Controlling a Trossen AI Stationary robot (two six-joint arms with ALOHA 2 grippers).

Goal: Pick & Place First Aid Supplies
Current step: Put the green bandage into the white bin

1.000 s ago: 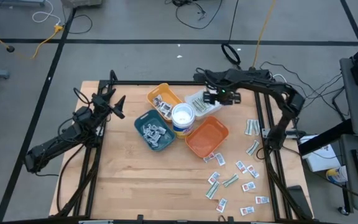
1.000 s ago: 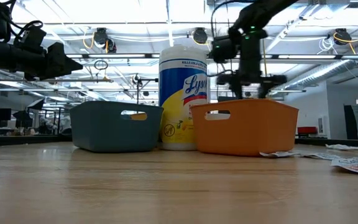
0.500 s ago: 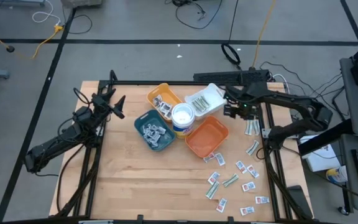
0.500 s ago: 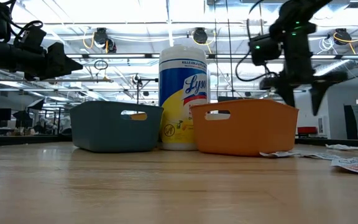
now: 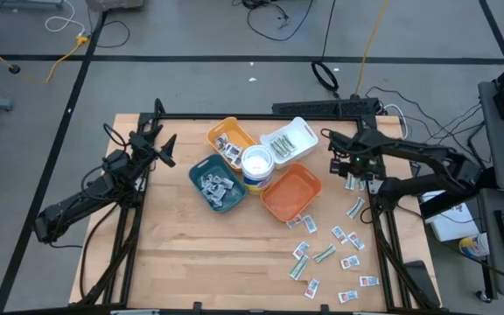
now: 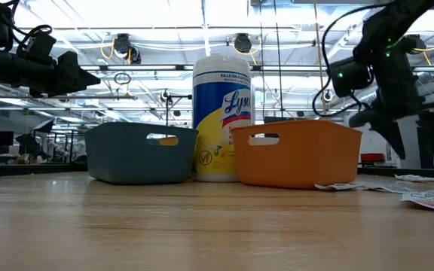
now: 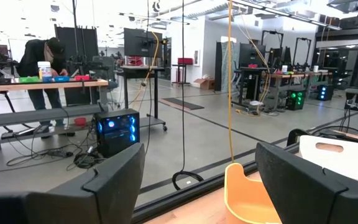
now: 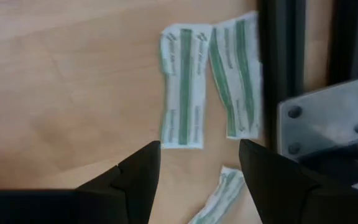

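"lysol" on the white tub (image 6: 222,117).

Wooden table (image 5: 173,245), four trays (image 5: 292,194), wipes tub (image 5: 257,166), scattered packets (image 5: 325,254)

lab | workbenches (image 7: 42,87), monitors (image 7: 140,42) (cables (image 5: 269,17) across floor)

Right wrist view: a third green-white strip (image 8: 219,190), just past the right gripper (image 8: 199,163) and between its spread fingers, is cut off by the frame edge; print on the two full strips (image 8: 182,87) is too blurred to read.

High view: packets in the blue tray (image 5: 218,185) and yellow tray (image 5: 231,140) are too small to identify.

Low view: tray walls hide all contents; the orange tray (image 6: 296,153) conceals the lower right edge of the wipes tub (image 6: 222,117).
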